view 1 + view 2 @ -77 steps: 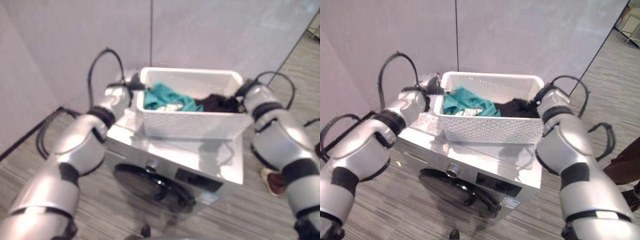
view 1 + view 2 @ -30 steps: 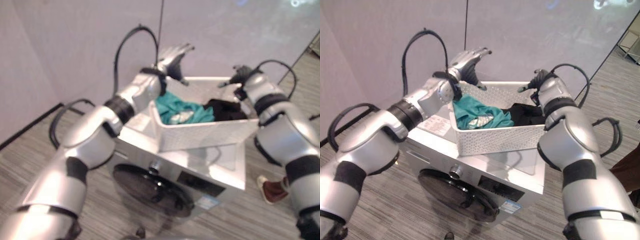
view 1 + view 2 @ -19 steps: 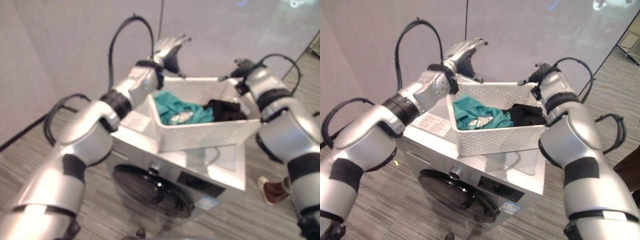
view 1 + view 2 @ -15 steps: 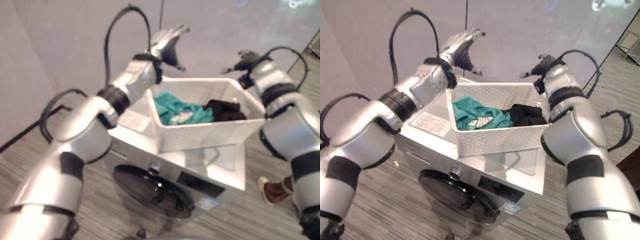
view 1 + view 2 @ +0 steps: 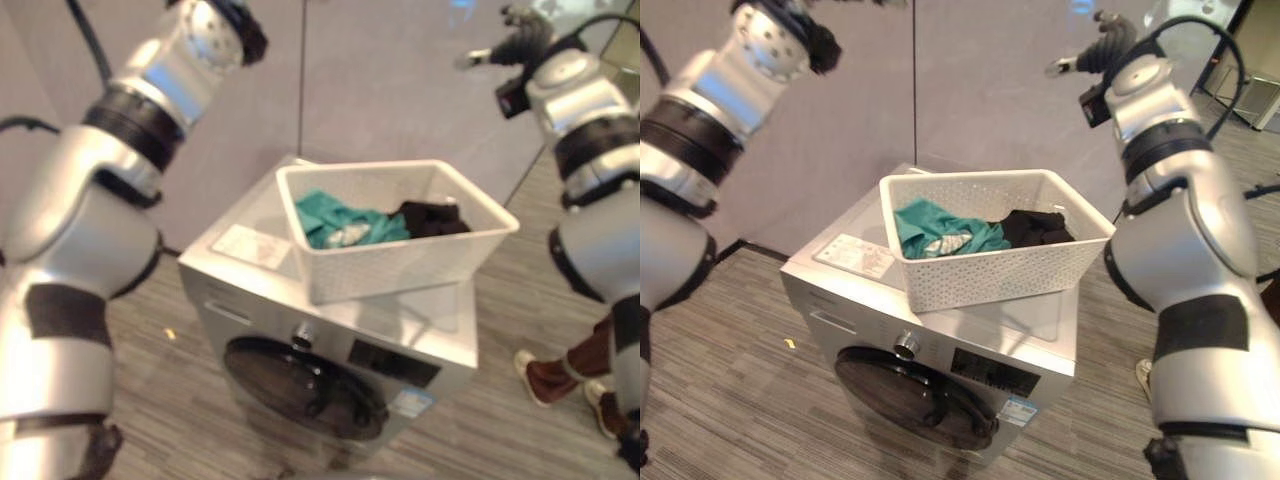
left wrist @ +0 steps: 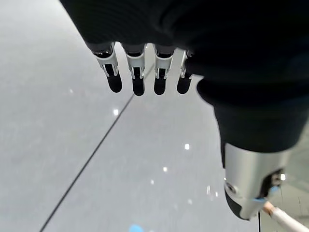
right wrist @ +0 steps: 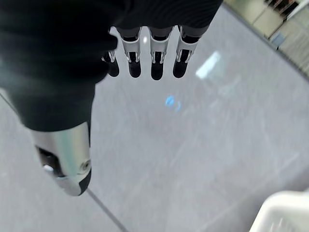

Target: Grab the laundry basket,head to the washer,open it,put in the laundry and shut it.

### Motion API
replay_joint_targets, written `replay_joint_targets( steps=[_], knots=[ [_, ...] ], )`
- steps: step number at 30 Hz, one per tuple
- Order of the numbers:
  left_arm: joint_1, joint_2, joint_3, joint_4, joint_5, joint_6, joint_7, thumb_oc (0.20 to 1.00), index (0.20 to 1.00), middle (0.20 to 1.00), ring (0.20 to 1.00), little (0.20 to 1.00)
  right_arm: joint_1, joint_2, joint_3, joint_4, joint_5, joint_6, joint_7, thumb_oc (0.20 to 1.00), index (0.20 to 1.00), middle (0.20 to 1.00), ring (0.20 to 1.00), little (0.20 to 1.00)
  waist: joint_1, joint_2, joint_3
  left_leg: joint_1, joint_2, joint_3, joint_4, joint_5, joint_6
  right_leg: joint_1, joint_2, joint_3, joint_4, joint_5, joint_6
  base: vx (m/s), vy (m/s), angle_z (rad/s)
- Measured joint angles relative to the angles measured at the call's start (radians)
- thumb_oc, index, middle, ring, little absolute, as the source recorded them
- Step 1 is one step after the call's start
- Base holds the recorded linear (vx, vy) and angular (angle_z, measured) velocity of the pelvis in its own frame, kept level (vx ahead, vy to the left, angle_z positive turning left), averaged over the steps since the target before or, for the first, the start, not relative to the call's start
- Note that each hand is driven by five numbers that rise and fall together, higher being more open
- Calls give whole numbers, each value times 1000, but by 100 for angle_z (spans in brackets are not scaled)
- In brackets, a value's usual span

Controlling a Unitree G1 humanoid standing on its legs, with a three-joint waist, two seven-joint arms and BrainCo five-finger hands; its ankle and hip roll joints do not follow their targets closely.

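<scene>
A pale grey wall (image 5: 970, 100) of smooth panels stands behind the right robot hand (image 5: 1110, 40), a thin dark seam (image 5: 914, 80) running down it between the two arms. Soft spots of light glint on the panels. The floor (image 5: 730, 390) is grey striped planking, far below the robot hand. A person's shoes (image 5: 545, 375) stand on it beneath the right arm.

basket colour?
White, with a perforated wall; the laundry basket shows best in the right eye view.
</scene>
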Motion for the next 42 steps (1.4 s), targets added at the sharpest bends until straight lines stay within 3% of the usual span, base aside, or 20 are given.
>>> replay_joint_targets(
  steps=[7,10,14,16,19,21,23,25,26,29,30,31,32,33,34,35,36,37,40,42],
  knots=[
    [-103,97,-23,35,-58,-7,-1,1000,1000,1000,1000,1000,-24,-209,81,1,0,-2,5,1000,1000,1000,1000,1000,-8,17,-15,12,1,-8,3,1,-8,16,4,-9,-2,-2,-5,-101,-117,3],
    [-180,223,-87,-13,-105,-28,-4,1000,1000,1000,1000,1000,-74,-374,170,3,-2,-9,10,1000,1000,1000,1000,1000,-6,28,-23,18,1,-10,3,3,-11,29,7,-13,-15,1,-10,-109,-106,4],
    [-233,325,-107,-87,-134,-49,-4,1000,1000,1000,1000,1000,-83,-580,203,8,-3,-7,14,1000,1000,1000,1000,1000,-6,33,-52,18,4,-24,2,8,-18,38,15,-27,-23,2,-12,-126,-122,12],
    [-236,408,-123,-209,-152,-91,-5,1000,1000,1000,1000,1000,-57,-753,220,22,-3,-16,24,1000,1000,1000,1000,1000,4,25,-47,8,7,-47,2,17,-32,37,23,-47,-25,5,-17,-139,-124,28],
    [-168,560,-54,-280,-176,-108,2,1000,1000,1000,1000,1000,5,-895,204,106,-3,-9,26,1000,1000,1000,1000,1000,5,11,-43,-3,16,-59,11,10,-54,50,38,-59,-46,17,-39,-97,-98,13],
    [-47,618,73,-353,-178,-109,18,1000,1000,1000,1000,1000,95,-956,127,86,-4,-18,24,1000,1000,1000,1000,1000,9,12,-44,-6,21,-62,21,6,-59,53,43,-60,-42,15,-43,-90,-95,4],
    [193,683,270,-510,-139,-128,48,1000,1000,1000,1000,1000,303,-1002,-31,84,-13,-30,29,1000,1000,1000,1000,1000,6,13,-45,-24,29,-63,37,0,-59,38,47,-74,-34,6,-49,-37,-43,14],
    [381,703,381,-586,-109,-134,51,1000,1000,1000,1000,1000,401,-1000,-119,102,-35,-26,33,1000,1000,1000,1000,1000,2,19,-44,-42,33,-60,48,2,-61,26,49,-88,-31,6,-63,-17,-40,24],
    [662,698,601,-676,-89,-135,39,1000,1000,1000,1000,1000,547,-1013,-279,64,-41,-52,34,1000,1000,1000,1000,1000,2,29,-38,-60,40,-51,59,-3,-77,12,48,-100,-18,6,-70,-15,-34,31],
    [1013,653,837,-748,-66,-150,22,1000,1000,1000,1000,1000,686,-971,-405,120,-42,-58,36,1000,1000,1000,1000,1000,-3,21,-30,-101,61,-42,158,-10,-87,-1,38,-123,-18,11,-94,-4,-13,17],
    [1201,622,983,-772,-60,-125,14,1000,1000,1000,1000,1000,823,-921,-500,94,-43,-59,27,1000,1000,1000,1000,1000,10,24,-15,-120,108,-60,201,-39,-125,-19,34,-115,13,9,-84,-7,-19,-5],
    [1363,545,1159,-808,-51,-138,-3,1000,1000,1000,1000,1000,931,-911,-608,68,-46,-94,34,1000,1000,1000,1000,1000,-6,19,-10,-118,126,-86,216,-41,-123,-21,30,-125,11,2,-89,2,-3,6],
    [1460,467,1242,-836,-54,-150,-6,1000,1000,1000,1000,1000,1020,-891,-688,63,-45,-110,33,1000,1000,1000,1000,1000,-12,37,-3,-126,135,-92,214,-43,-129,-22,30,-132,10,6,-83,3,-2,24],
    [1500,417,1274,-833,-57,-150,-4,1000,1000,1000,1000,1000,1105,-881,-749,75,-46,-108,30,1000,1000,1000,1000,1000,-11,32,-8,-117,150,-98,207,-44,-134,-21,30,-138,14,10,-74,12,0,46],
    [1577,357,1242,-790,-71,-106,-29,1000,1000,1000,1000,1000,1261,-810,-869,136,-52,-91,27,1000,1000,1000,1000,1000,2,58,4,-100,160,-124,163,-53,-161,-24,29,-152,33,-6,-54,11,4,41],
    [1574,346,1203,-762,-74,-85,-43,1000,1000,1000,1000,1000,1257,-787,-902,173,-55,-71,32,1000,1000,1000,1000,1000,5,52,16,-88,153,-126,154,-46,-158,-22,20,-156,37,-6,-49,14,9,41],
    [1610,268,1203,-780,-82,-78,-82,1000,1000,1000,1000,1000,1619,-694,-1264,-24,-75,-87,14,1000,1000,1000,1000,1000,36,44,40,-105,137,-134,151,-39,-150,-29,11,-160,50,-9,-20,15,9,29],
    [1629,196,1225,-806,-89,-90,-88,1000,1000,1000,1000,1000,1785,-617,-1399,-120,-80,-125,13,1000,1000,1000,1000,1000,52,41,46,-102,127,-144,141,-37,-146,-29,2,-170,43,-11,-16,27,17,25],
    [1794,94,1190,-749,-109,-23,-130,1000,1000,1000,1000,1000,1895,-444,-1508,-106,-77,-87,19,1000,1000,1000,1000,1000,99,18,61,-69,103,-137,114,-32,-135,-15,-24,-167,44,-17,0,20,12,6],
    [1865,69,1179,-723,-117,-11,-154,1000,1000,1000,1000,1000,1920,-402,-1511,-106,-77,-78,8,1000,1000,1000,1000,1000,100,13,66,-65,98,-131,107,-35,-131,-11,-30,-167,41,-18,4,8,1,-2]
  ],
)
